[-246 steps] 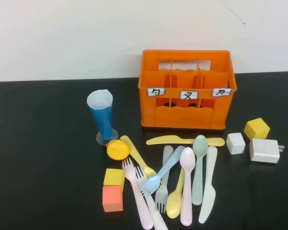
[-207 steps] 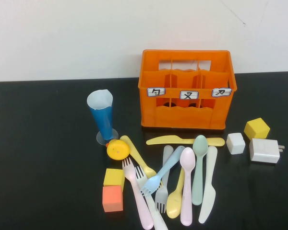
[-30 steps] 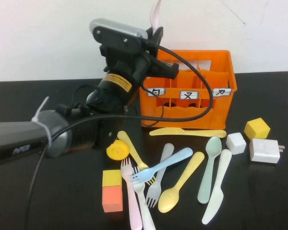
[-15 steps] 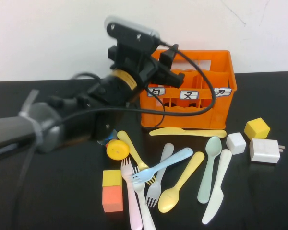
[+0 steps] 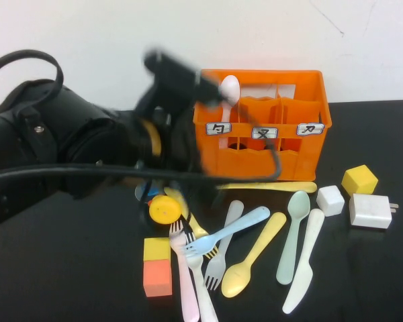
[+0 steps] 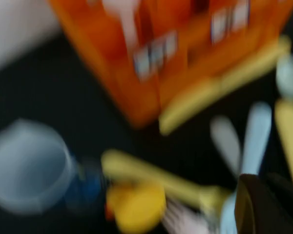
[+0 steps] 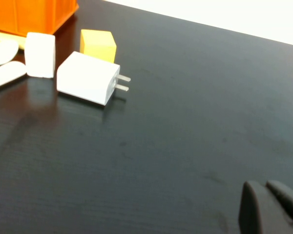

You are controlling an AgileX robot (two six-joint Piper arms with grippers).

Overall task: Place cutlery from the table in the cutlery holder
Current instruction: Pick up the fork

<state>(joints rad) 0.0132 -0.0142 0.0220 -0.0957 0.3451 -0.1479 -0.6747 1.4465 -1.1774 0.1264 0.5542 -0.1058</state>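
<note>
One pink spoon (image 5: pixel 228 90) stands in the orange crate (image 5: pixel 262 144); my left end effector (image 5: pixel 188 77), grip state unclear, must fetch another; right end effector (image 7: pixel 268 207), pinched empty, idles over the tabletop (image 7: pixel 185 136).

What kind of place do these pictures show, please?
Probably a robot test bench, not a kitchen: a glossy black table against a bare white wall, with toy-like pastel cutlery, coloured cubes and a labelled orange cutlery holder.

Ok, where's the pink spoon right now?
In the high view the pink spoon stands bowl-up in the cutlery holder's left compartment, beside the blurred left arm.
</note>
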